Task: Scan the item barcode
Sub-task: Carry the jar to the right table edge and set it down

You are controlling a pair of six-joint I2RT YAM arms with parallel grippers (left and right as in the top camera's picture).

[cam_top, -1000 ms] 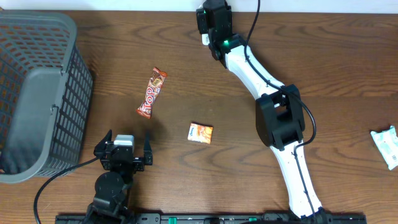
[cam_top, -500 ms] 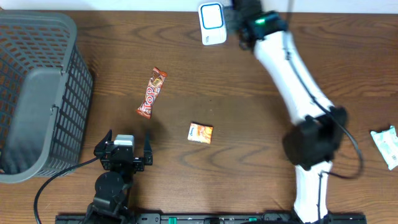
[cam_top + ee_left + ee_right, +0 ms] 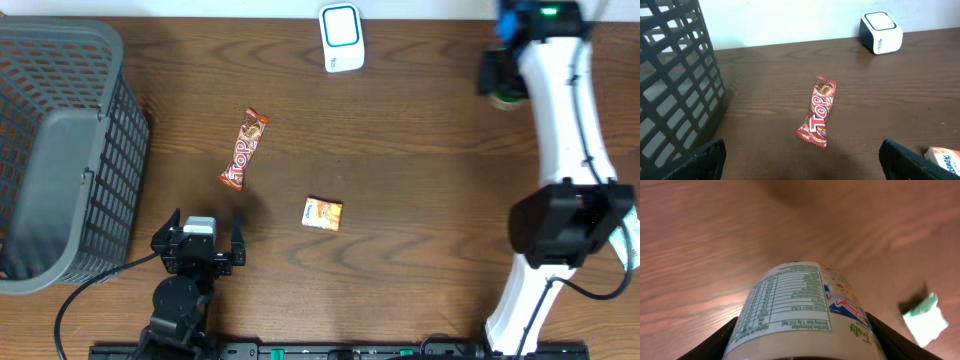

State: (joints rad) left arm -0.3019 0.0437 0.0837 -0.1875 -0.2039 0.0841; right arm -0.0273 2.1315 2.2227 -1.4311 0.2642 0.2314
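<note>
The right tool (image 3: 503, 88) hangs over the desk (image 3: 420, 150) at its far right, clenched on a labelled tub (image 3: 800, 310). The left tool (image 3: 205, 228) gapes empty. The white scanner (image 3: 342, 38) stands well apart, so I judge no scan is under way. The chocolate bar (image 3: 245, 150) and orange packet (image 3: 322, 214) lie unlifted.

Item (image 3: 508, 99) in right claw (image 3: 503, 88), right of scanner (image 3: 341, 38)

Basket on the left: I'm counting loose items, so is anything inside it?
Overhead, no item shows inside the basket, only grey mesh. Its broad rim and the picture's edge hide part of the interior, so that part is unchecked.
</note>
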